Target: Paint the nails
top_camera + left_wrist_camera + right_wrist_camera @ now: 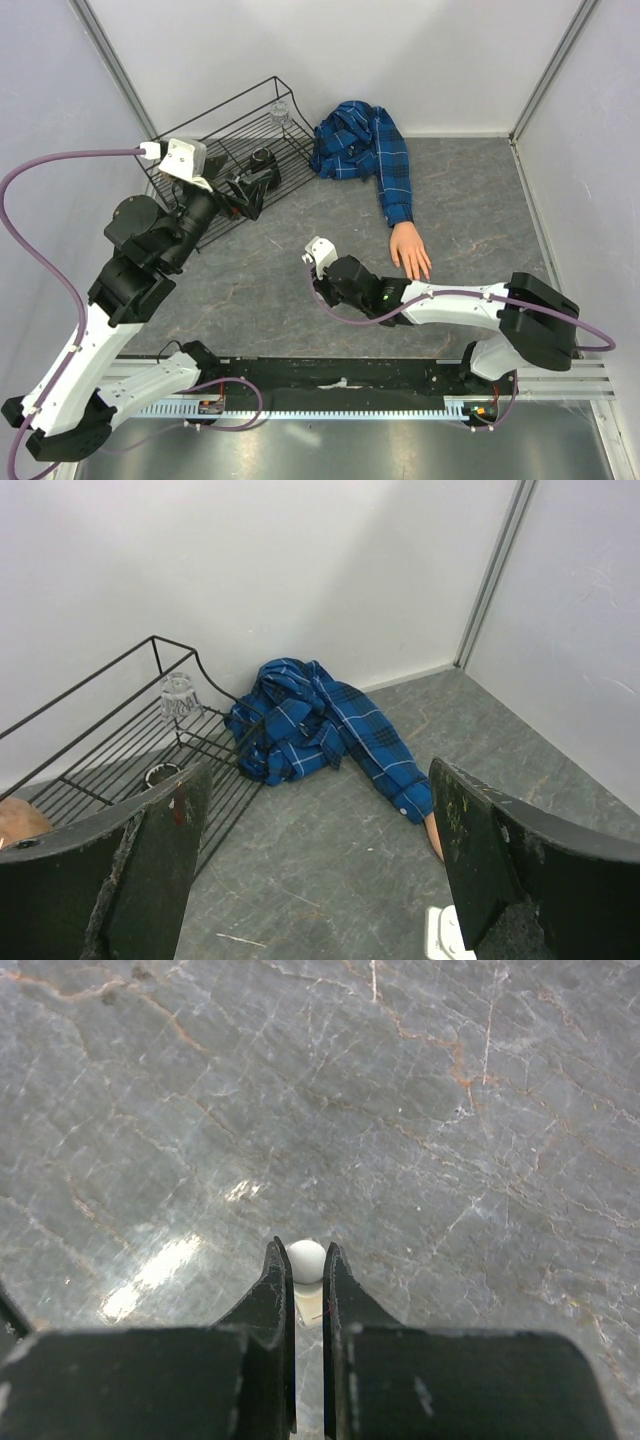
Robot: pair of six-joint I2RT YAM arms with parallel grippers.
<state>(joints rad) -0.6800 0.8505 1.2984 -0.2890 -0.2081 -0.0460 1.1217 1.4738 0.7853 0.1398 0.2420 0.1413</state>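
Pinkish nails (420, 272): on flesh-coloured mannequin hand (409, 248), right.
Left hand (320, 790): spread apart, near black wire rack (110, 755).
Right hand (306, 1252): clamped on small white round-tipped piece (306, 1262).

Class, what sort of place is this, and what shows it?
Probably a robot test booth: plain white walls around a grey marbled table, a metal mounting rail at its near edge, and a mannequin hand.

Blue plaid sleeve (392, 170), flesh-coloured mannequin hand (409, 250), black wire rack (215, 109), grey veined tabletop (260, 290), purple cable (90, 153), white knob (306, 1260)
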